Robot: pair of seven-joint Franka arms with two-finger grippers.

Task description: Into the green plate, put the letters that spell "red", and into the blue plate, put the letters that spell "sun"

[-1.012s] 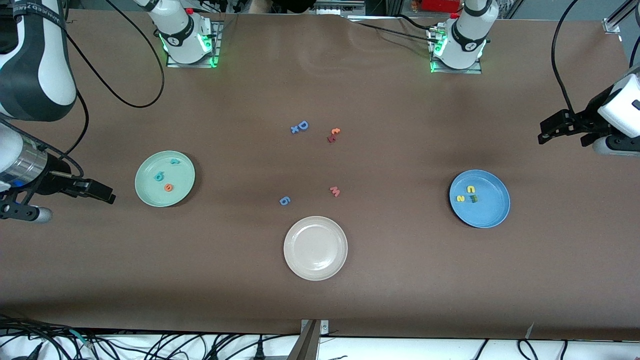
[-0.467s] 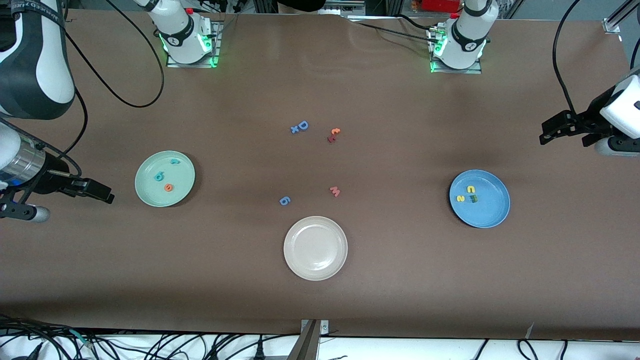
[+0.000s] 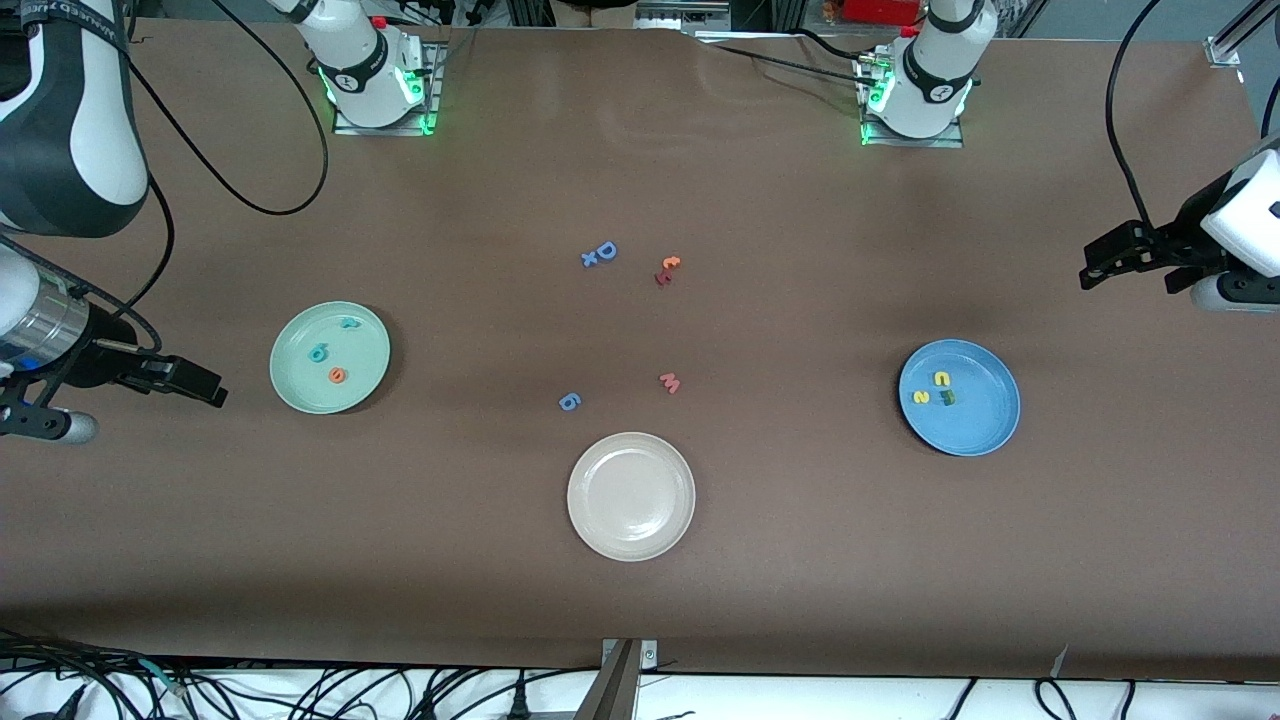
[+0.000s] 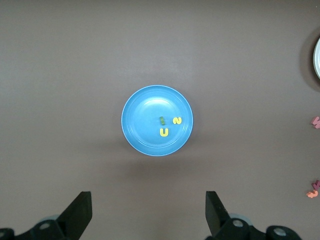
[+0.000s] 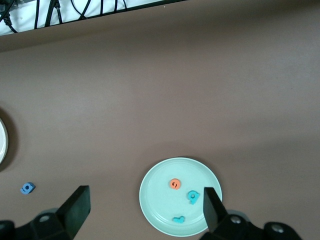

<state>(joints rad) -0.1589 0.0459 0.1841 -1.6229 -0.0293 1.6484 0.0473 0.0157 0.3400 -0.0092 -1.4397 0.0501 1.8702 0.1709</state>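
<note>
Showing from the front and the wrists: both spread pincers, left pincer, right pincer.

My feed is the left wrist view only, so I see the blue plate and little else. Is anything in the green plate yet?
Observer: Yes. The green plate holds three letters: two teal ones and an orange one.
Operator: Where is the right end effector?
Observer: The right end effector hangs open over the table at the right arm's end, beside the green plate, holding nothing.
Operator: Any letters loose on the table?
Observer: Several near the middle, among them a blue capital D and a blue round letter. The cream-white plate holds none.
</note>
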